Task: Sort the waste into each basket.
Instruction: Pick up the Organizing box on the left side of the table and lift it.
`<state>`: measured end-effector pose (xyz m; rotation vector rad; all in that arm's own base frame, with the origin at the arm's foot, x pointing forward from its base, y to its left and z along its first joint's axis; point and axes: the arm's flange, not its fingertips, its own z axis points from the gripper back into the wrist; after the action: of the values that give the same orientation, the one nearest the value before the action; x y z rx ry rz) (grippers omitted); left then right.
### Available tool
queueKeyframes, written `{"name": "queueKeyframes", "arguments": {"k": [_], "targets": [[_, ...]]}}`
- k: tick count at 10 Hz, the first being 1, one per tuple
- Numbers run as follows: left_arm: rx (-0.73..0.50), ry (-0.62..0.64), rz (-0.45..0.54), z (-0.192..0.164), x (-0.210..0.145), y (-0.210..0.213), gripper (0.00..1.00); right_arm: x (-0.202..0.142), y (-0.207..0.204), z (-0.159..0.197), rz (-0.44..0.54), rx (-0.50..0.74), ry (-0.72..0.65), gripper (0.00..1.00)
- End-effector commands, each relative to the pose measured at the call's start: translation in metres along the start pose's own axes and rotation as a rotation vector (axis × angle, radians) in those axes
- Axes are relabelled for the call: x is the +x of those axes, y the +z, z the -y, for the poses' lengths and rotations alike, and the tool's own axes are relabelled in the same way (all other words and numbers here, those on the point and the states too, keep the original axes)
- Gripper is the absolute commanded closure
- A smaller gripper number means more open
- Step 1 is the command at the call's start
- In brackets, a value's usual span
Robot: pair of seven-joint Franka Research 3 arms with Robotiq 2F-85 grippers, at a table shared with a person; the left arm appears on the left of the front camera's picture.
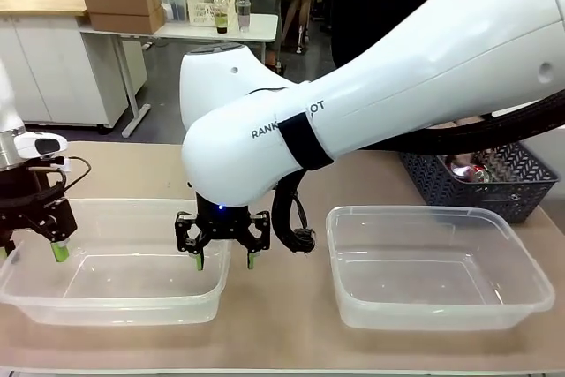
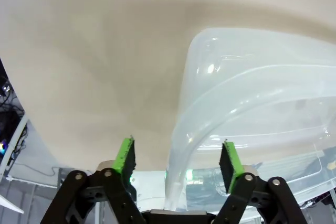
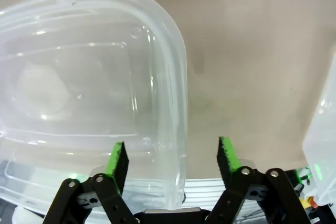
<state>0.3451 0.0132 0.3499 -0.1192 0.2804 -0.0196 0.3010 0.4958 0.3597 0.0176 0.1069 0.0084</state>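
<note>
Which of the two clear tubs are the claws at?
The tub on the robot's left: the left claw straddles its outer rim, the right claw its inner rim. The other tub stands apart from both.

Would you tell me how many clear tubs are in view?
2. The left tub sits at picture left; the right tub sits right of it, before the dark basket. None looks hidden.

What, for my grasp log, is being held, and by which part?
Nothing: the left end effector and right end effector are open, each straddling a wall of the left tub.
</note>
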Motion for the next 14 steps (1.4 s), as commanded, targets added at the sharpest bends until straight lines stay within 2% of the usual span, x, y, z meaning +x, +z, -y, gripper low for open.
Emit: {"name": "queueKeyframes", "arguments": {"k": [1,2,3,10,12,14], "targets": [[0.057,0.027,0.011,0.0,-0.021,-0.018,1.0,-0.003,0.003,-0.005,0.008,-0.009,-0.034,1.0],[0.054,0.027,0.012,-0.001,-0.022,-0.017,0.65,-0.004,0.003,-0.006,0.015,-0.01,-0.037,0.64],[0.05,0.026,0.013,-0.002,-0.022,-0.016,1.0,-0.004,0.002,-0.006,0.016,-0.017,-0.038,1.0],[0.01,0.053,0.071,0.003,-0.026,-0.007,1.0,-0.003,0.0,0.0,0.006,-0.051,-0.05,1.0],[-0.048,0.09,0.087,0.013,-0.034,0.022,1.0,0.001,0.025,0.018,-0.007,-0.035,0.021,1.0],[-0.024,0.095,0.098,0.038,-0.05,0.079,1.0,0.009,0.084,0.049,-0.049,-0.095,0.117,1.0]]}}
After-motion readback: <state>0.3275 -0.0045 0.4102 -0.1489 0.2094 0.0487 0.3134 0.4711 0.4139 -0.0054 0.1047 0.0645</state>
